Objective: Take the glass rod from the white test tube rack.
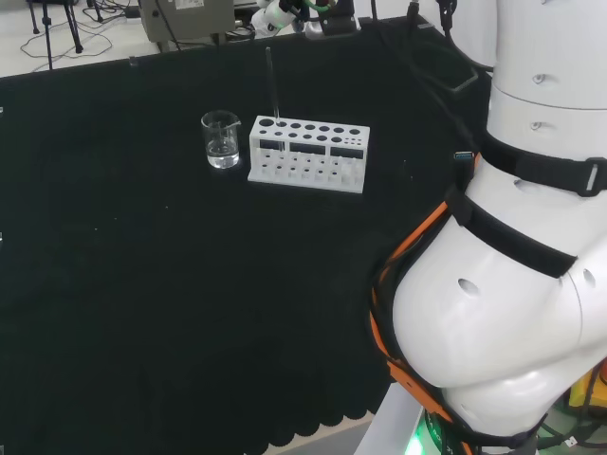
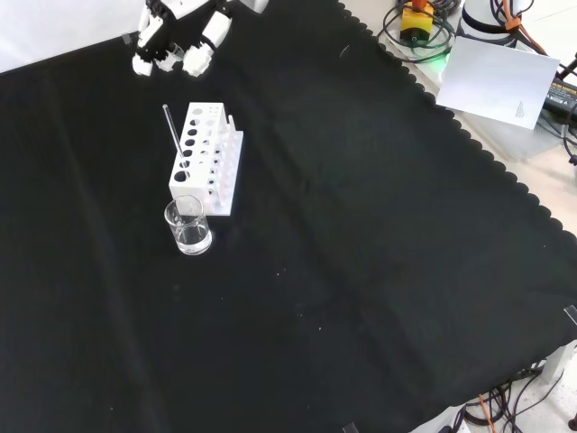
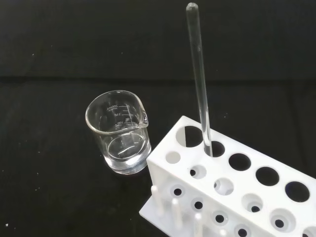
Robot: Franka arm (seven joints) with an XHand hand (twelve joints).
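Glass is the task's thing: the glass rod (image 3: 200,81) stands in the second hole from the end of the white test tube rack (image 2: 208,161), its long axis near upright with a slight tilt, the rounded top end up and the lower end down in the hole. In the front view the hand (image 2: 177,41) hangs at the top left, above the cloth; its fingers (image 2: 200,56) point down toward the bench and are bent a little, apart from one another, gripping nothing. The rod stands well clear of them, nearer the camera in that view. Left to right in the head view, a clear beaker (image 1: 221,139) comes first, just beside the rack's rod end and not touching it; it holds some clear liquid. Then the rack (image 1: 308,154), whose other holes show dark, on the black cloth (image 1: 142,284).
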